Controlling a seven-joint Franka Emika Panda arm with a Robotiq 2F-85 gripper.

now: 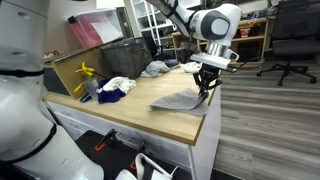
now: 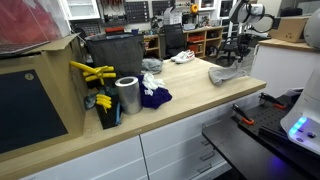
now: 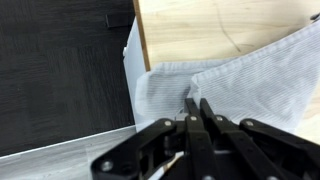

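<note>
A grey cloth [image 1: 180,100] lies on the wooden worktop [image 1: 130,108] near its corner, and part of it hangs over the edge in the wrist view [image 3: 250,80]. My gripper [image 1: 206,88] points down at a tilt over the cloth's far end. Its fingers [image 3: 197,103] are pressed together on a fold of the cloth, which rises toward them. In an exterior view the cloth [image 2: 226,76] sits at the far end of the bench under the gripper [image 2: 240,60].
A blue and white rag pile [image 2: 152,95], a metal can [image 2: 127,95] and yellow tools [image 2: 92,72] stand on the bench. A cardboard box [image 1: 68,72], a dark bin [image 1: 125,55] and an office chair [image 1: 290,40] are nearby. The worktop edge [image 3: 140,30] drops to a dark floor.
</note>
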